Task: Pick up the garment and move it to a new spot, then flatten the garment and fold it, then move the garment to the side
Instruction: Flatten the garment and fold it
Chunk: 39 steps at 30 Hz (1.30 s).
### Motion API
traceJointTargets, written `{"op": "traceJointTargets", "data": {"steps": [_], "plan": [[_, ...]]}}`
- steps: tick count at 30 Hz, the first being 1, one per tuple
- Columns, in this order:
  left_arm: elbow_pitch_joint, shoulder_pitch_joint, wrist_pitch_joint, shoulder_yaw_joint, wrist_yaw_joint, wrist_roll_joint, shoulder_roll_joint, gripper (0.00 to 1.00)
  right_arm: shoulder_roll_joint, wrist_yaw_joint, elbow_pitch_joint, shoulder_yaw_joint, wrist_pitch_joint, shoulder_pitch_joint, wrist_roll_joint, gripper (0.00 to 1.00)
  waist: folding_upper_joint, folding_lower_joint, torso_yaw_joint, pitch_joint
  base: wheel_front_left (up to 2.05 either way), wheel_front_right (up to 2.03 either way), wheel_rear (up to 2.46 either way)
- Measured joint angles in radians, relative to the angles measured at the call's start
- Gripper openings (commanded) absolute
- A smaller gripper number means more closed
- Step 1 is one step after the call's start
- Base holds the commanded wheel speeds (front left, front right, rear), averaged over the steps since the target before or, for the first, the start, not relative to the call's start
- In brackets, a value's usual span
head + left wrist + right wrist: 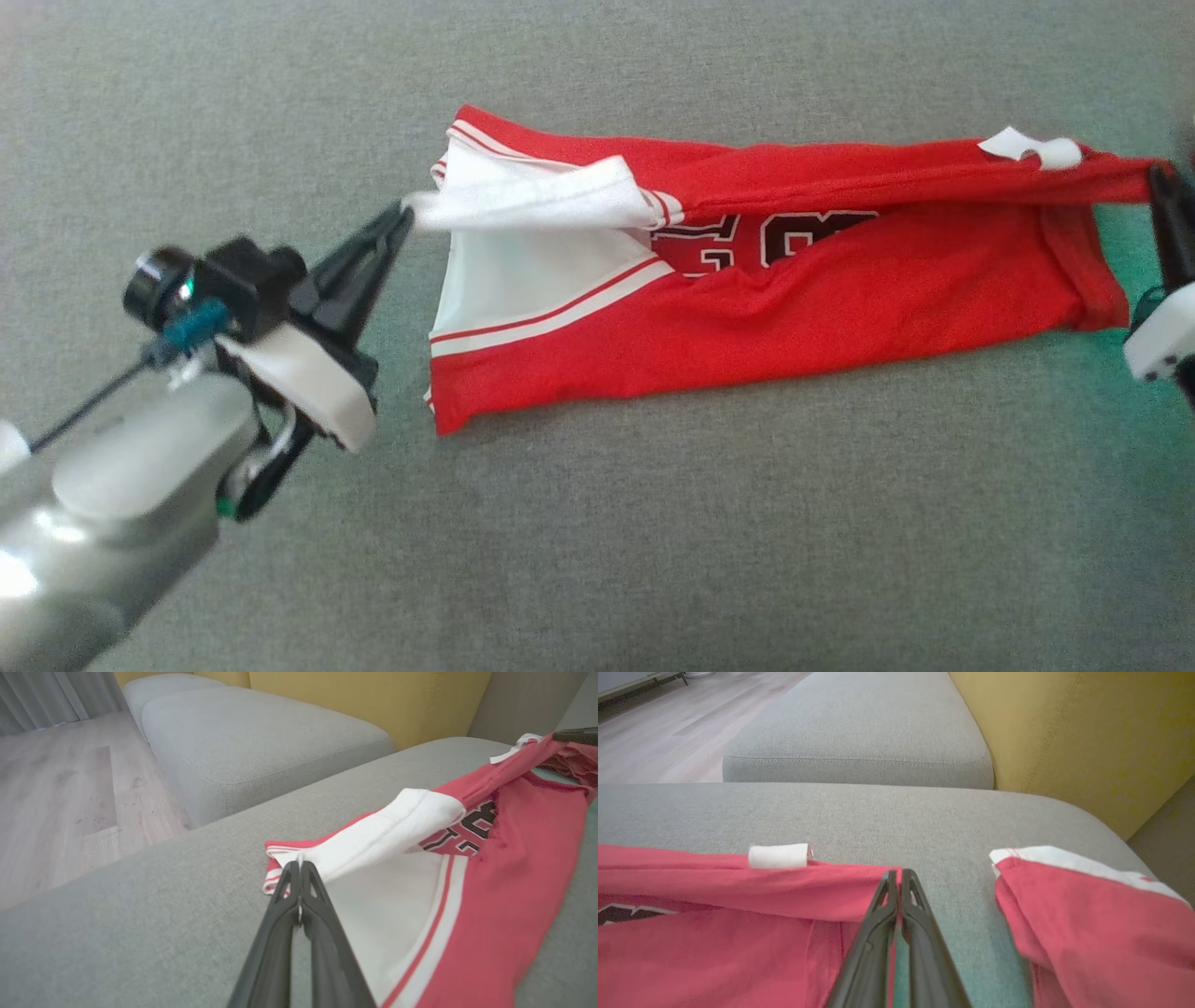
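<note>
Garment (794, 280) stretched — left tool (406, 213) and right tool (1160, 173) clamped tight on its ends.

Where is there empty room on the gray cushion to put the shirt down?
The widest bare patch of cushion lies between the shirt and the bottom of the head view. A narrower strip runs above the shirt. Crowded at both shirt ends, where the left gripper and right gripper pinch it.

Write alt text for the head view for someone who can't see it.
A red and white garment lies stretched across a grey cushion. The left gripper is shut on its white end, the right gripper on its red end.
</note>
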Motion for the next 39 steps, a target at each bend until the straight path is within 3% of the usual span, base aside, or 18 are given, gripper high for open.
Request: {"op": "traceJointTargets", "data": {"steps": [1,2,3,4,7,10,15,20,25,30,37,38,39], "plan": [[-0.017,0.016,0.000,0.000,0.012,-0.003,0.004,0.00,0.007,0.000,-0.007,-0.008,0.000,0.013,-0.005,0.45,0.0000,0.0000,-0.001,0.002,0.00,0.00,0.00],[-0.031,0.031,0.000,0.000,0.022,-0.010,0.006,0.00,0.016,0.000,-0.008,-0.022,0.002,0.025,-0.010,1.00,0.0000,0.0001,-0.002,0.004,0.00,0.00,0.00],[-0.041,0.046,0.000,0.001,0.032,-0.015,0.006,0.69,0.025,0.000,-0.008,-0.038,0.003,0.037,-0.017,1.00,0.0000,0.0001,-0.002,0.006,0.00,0.00,0.00],[-0.047,0.062,0.000,0.001,0.043,-0.017,0.005,1.00,0.034,0.000,-0.010,-0.057,0.000,0.050,-0.025,1.00,0.0000,0.0002,-0.002,0.008,0.00,0.00,0.00],[-0.058,0.112,0.000,0.025,0.087,-0.017,-0.003,1.00,0.065,0.000,-0.027,-0.116,-0.026,0.091,-0.046,1.00,0.0000,0.0002,-0.003,0.003,0.00,0.00,0.00],[-0.092,0.184,0.000,0.109,0.148,0.013,-0.033,1.00,0.110,0.000,-0.067,-0.179,-0.046,0.147,-0.061,1.00,0.0000,0.0002,-0.007,-0.012,0.00,0.00,0.00],[-0.176,0.361,-0.003,0.301,0.263,0.173,-0.125,1.00,0.213,0.000,-0.144,-0.283,-0.047,0.277,-0.078,1.00,0.0000,0.0001,-0.010,-0.050,0.00,0.00,0.00],[-0.265,0.558,-0.003,0.469,0.335,0.369,-0.235,1.00,0.304,0.000,-0.178,-0.398,-0.024,0.319,-0.089,1.00,0.0000,0.0001,0.014,-0.083,0.00,0.00,0.00],[-0.332,0.689,-0.004,0.564,0.341,0.534,-0.328,1.00,0.349,0.000,-0.163,-0.508,0.028,0.296,-0.114,1.00,0.0000,0.0000,0.068,-0.104,0.00,0.00,0.00],[-0.354,0.757,-0.005,0.618,0.291,0.625,-0.397,1.00,0.353,0.000,-0.073,-0.600,0.107,0.232,-0.176,1.00,0.0000,0.0001,0.131,-0.114,0.00,0.00,0.00],[-0.356,0.780,-0.005,0.697,0.220,0.697,-0.449,1.00,0.357,0.000,0.091,-0.679,0.205,0.150,-0.193,1.00,0.0000,0.0002,0.186,-0.103,0.00,0.00,0.00],[-0.356,0.780,-0.005,0.708,0.212,0.706,-0.457,1.00,0.357,0.000,0.098,-0.679,0.214,0.139,-0.183,0.75,0.0000,0.0002,0.189,-0.101,0.00,0.00,0.00],[-0.356,0.780,-0.005,0.716,0.203,0.712,-0.464,1.00,0.356,0.000,0.100,-0.676,0.222,0.130,-0.168,0.31,0.0000,0.0002,0.190,-0.099,0.00,0.00,0.00]]}}
